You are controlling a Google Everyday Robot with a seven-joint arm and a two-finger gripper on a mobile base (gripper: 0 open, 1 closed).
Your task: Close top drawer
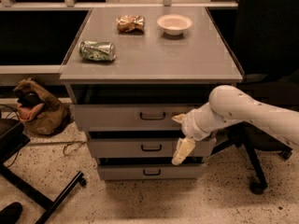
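Under the front edge of the worktop the top drawer, uppermost of three, stands slightly out. From the right the bent arm holds the pincer, fingers apart, before its right end. Above: one can, one bowl, one snack bag.

My gripper hangs before the drawer stack, at 4 o'clock from the top drawer's handle. My fingers are spread apart: one lies against the top panel's right end, though I cannot tell if it touches, and the other points down over the middle drawer. The top drawer stands pulled out, with a dark gap above it. On the cabinet top a crushed green can lies at 9 o'clock, a crumpled wrapper at 11 and a white bowl at 1.
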